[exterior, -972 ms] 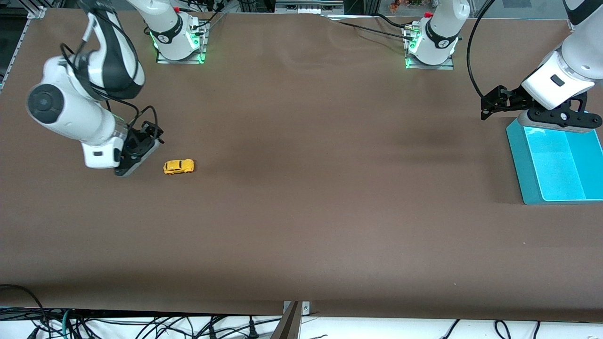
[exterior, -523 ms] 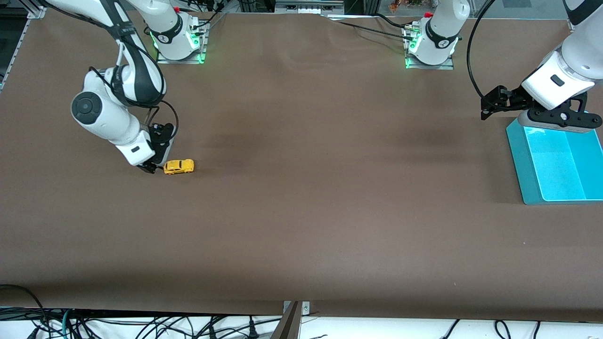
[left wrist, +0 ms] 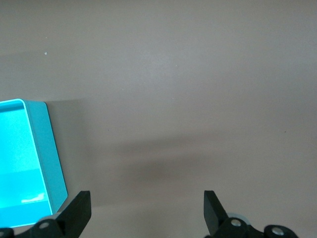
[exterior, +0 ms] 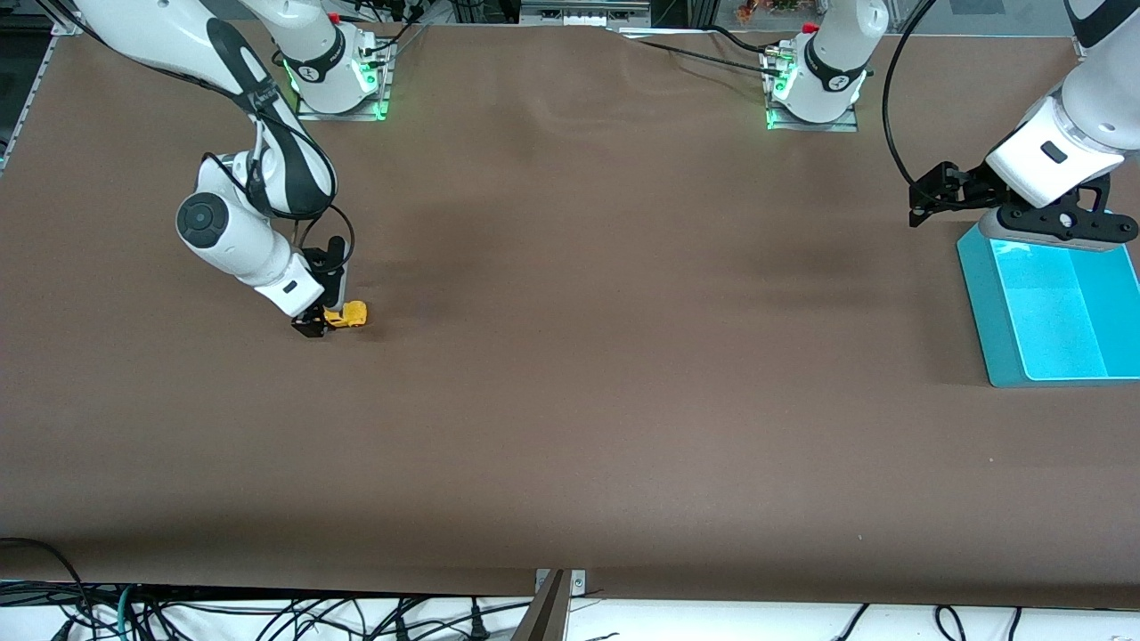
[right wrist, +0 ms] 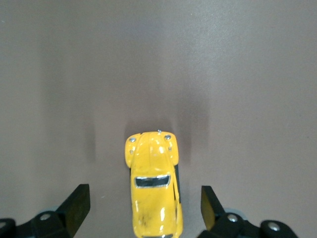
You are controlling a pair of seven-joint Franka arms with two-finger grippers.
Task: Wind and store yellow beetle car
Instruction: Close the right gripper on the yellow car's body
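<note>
The yellow beetle car (exterior: 346,314) stands on the brown table toward the right arm's end. My right gripper (exterior: 319,322) is low at the car's rear end, open, with one finger on each side of the car and a gap to both. In the right wrist view the car (right wrist: 154,191) lies between the two dark fingertips (right wrist: 78,204), its nose pointing away from the wrist. My left gripper (exterior: 926,200) is open and empty, held above the table beside the teal bin (exterior: 1051,307); that arm waits. In the left wrist view only bare table shows between its fingertips (left wrist: 80,209).
The teal bin is open-topped and stands at the left arm's end of the table; its corner shows in the left wrist view (left wrist: 29,163). The two arm bases (exterior: 334,80) (exterior: 815,85) stand along the table's edge farthest from the front camera.
My right arm has swung toward the car and come down, bringing its open gripper from beside the car to astride its rear. The car and the left arm have not moved.
</note>
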